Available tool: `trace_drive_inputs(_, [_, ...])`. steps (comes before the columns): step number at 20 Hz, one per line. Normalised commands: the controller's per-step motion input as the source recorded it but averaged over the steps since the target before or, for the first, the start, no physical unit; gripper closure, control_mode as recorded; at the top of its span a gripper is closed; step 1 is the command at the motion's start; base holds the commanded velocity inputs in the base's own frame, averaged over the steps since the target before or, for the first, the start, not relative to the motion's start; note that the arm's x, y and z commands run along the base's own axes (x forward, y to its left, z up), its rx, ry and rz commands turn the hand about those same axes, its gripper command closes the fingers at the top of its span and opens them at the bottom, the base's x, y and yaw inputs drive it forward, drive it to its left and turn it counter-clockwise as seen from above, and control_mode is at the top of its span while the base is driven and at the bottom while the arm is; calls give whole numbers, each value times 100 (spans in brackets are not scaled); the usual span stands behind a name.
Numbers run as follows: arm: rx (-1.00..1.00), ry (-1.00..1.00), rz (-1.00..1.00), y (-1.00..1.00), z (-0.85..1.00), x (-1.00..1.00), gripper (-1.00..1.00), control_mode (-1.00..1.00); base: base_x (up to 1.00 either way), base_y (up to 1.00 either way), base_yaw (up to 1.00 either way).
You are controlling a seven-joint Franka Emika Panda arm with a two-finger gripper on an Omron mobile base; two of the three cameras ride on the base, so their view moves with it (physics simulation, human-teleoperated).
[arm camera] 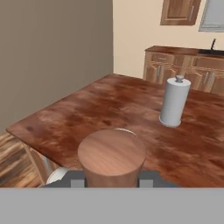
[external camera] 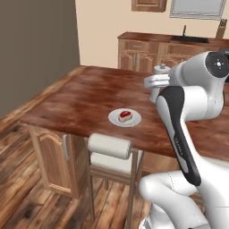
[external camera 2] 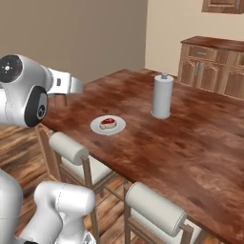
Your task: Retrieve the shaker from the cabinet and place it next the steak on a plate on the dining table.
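Left base view: the plate is seen on the dark red-brown desk, toward its near edge, with the steak lying on it. A padded stool is tucked under the desk edge just below the plate. The white arm is raised at the right, partly covering a tall white cylinder that stands on the desk. Low drawer units are set against the far wall.

Right base view: the plate with the steak is seen near the desk's left edge. The tall white cylinder stands upright, well apart from the plate, farther back. Two stools are placed along the near side.

Hand view: the shaker, a brown wooden cylinder, is gripped in the claw, which is clenched on it, above the desk. A sliver of the plate rim is glimpsed just behind the shaker top. The white cylinder stands beyond, to the right.
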Motion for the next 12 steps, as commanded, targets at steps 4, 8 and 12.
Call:
trace_drive_inputs(4, [0, 0, 0, 0, 0, 0, 100, 100, 100, 0, -5])
trace_drive_inputs(8, [0, 0, 0, 0, 0, 0, 100, 100, 100, -1, 1])
trace_drive_inputs(12, [0, 0, 0, 0, 0, 0, 100, 100, 100, 0, 12])
